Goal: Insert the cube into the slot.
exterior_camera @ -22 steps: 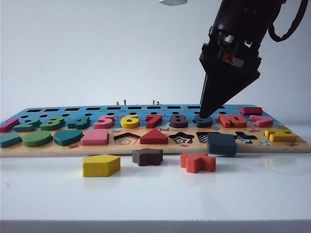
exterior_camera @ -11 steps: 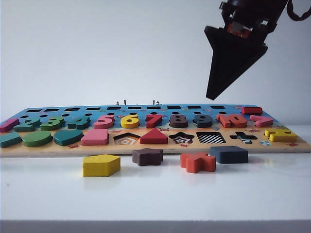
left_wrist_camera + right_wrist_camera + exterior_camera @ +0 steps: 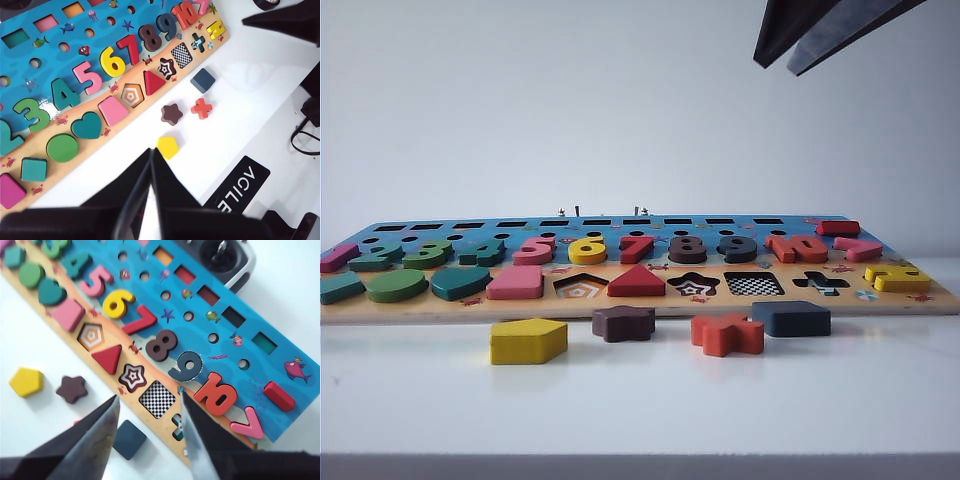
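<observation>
Risk: the flat dark navy-grey square wooden cube (image 3: 792,318) lies loose on the white table, so a regrasp may skid it against the board edge or tilt it.
Cube: rounded corners, at 5 o'clock of the checkerboard square slot (image 3: 753,284), just off the board.
Right gripper (image 3: 150,440): empty, jaws apart, high above.
Left gripper (image 3: 150,172): tips together, empty, at 6 o'clock of the yellow pentagon wooden piece (image 3: 168,147).

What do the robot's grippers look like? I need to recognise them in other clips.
The left gripper and the right gripper both have matte black jaws, each a flat wedge tapering to a narrow tip. No markings or cables show on them. In the exterior view only the right gripper's dark tips appear.
</observation>
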Available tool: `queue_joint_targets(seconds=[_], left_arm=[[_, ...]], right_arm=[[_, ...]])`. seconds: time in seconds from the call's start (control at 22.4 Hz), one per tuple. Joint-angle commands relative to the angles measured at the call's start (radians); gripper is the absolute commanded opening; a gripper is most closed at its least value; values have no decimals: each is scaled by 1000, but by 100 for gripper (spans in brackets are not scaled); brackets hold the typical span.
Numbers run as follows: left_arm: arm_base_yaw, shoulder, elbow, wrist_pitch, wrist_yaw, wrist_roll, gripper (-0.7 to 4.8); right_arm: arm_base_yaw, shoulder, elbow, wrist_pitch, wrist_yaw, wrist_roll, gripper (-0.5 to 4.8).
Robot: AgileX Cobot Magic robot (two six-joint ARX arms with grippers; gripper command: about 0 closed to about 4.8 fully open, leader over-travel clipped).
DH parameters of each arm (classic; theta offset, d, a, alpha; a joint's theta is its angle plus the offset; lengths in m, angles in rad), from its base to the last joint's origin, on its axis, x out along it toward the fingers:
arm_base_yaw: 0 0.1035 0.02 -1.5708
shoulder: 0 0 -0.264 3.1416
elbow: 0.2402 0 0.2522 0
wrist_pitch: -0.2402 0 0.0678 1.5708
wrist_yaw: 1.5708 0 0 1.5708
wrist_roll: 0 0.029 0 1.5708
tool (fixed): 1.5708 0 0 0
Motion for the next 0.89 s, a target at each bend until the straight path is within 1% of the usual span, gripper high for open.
queue_joint_targets(seconds=[0.04, 0.18, 0.27, 0.36, 0.4, 0.58, 0.67, 0.89], left_arm=[[1, -1, 6, 17, 6, -1, 17], [1, -1, 6, 17, 6, -1, 17], [1, -1, 6, 17, 6, -1, 17], [1, -1, 6, 17, 6, -1, 17], [1, -1, 6, 17, 6, -1, 17], [1, -1, 6, 17, 6, -1, 17], [1, -1, 6, 18, 6, -1, 17], [1, -1, 6, 19, 6, -2, 17]], right_arm=[[0, -52, -46, 16, -3, 101, 224], [0, -108, -117, 16, -14, 155, 224], [-1, -161, -196, 15, -17, 190, 224], [-7, -219, -285, 22, -18, 273, 224], [-14, -231, -307, 27, -18, 286, 224], [-97, -288, -383, 60, -47, 331, 224], [-156, -325, -417, 90, -73, 333, 224], [-253, -397, -462, 146, -121, 333, 224]])
